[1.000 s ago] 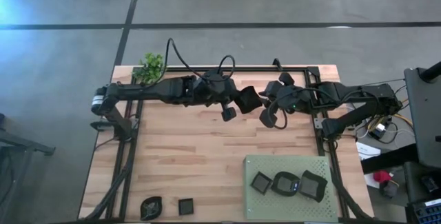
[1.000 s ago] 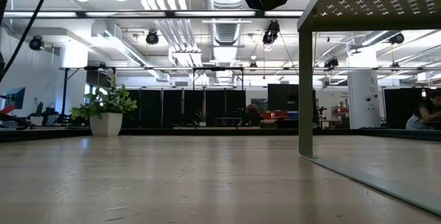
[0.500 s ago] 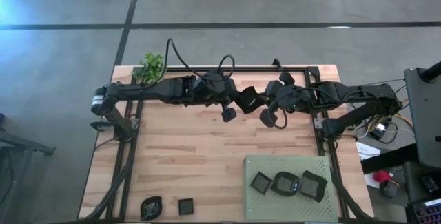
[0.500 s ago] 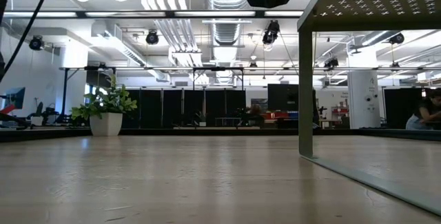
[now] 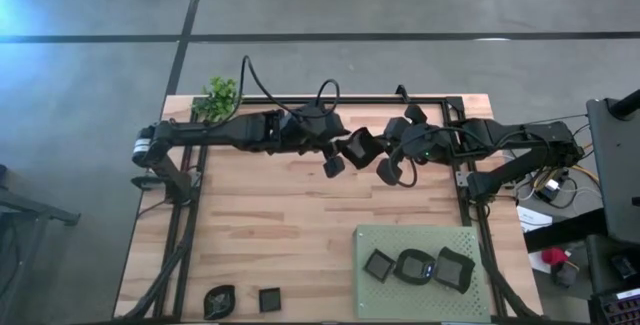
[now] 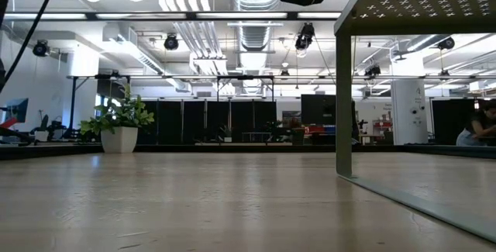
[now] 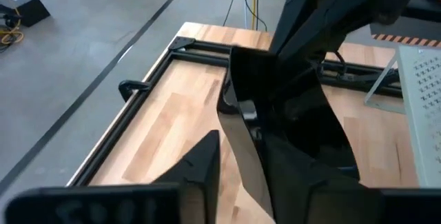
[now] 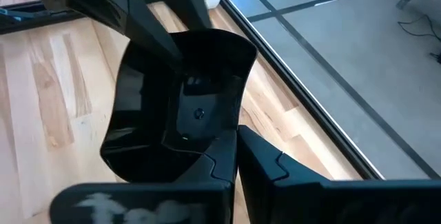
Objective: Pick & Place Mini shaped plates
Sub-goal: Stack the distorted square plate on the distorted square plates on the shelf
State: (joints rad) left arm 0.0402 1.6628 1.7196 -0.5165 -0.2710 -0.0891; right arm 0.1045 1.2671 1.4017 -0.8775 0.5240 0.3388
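The jaws of the right gripper (image 5: 383,155) are pressed together on the rim of a black plate (image 5: 359,149), which it holds in the air above the far middle of the desk (image 5: 290,225). The right wrist view shows this plate (image 8: 180,107) tilted, with its hollow side toward the camera and the dark fingers (image 8: 227,158) pinching its lower edge. The left gripper (image 5: 340,151) is at the other side of the same plate, and its jaws are spread: in the left wrist view one finger (image 7: 200,165) stands apart from the plate (image 7: 289,114), with bare wood visible between them.

Other mini shaped plates rest lower on the desk. Three are on the green raised stand near the right front corner: a square one (image 5: 378,264), a rounded one (image 5: 412,267) just beside it, and a bigger one (image 5: 452,269) touching the rounded one. Two more are near the left front corner, a wavy-rimmed one (image 5: 218,299) and a small square one (image 5: 269,298), close together but apart.

A small green plant (image 5: 219,95) stands at the far left corner.
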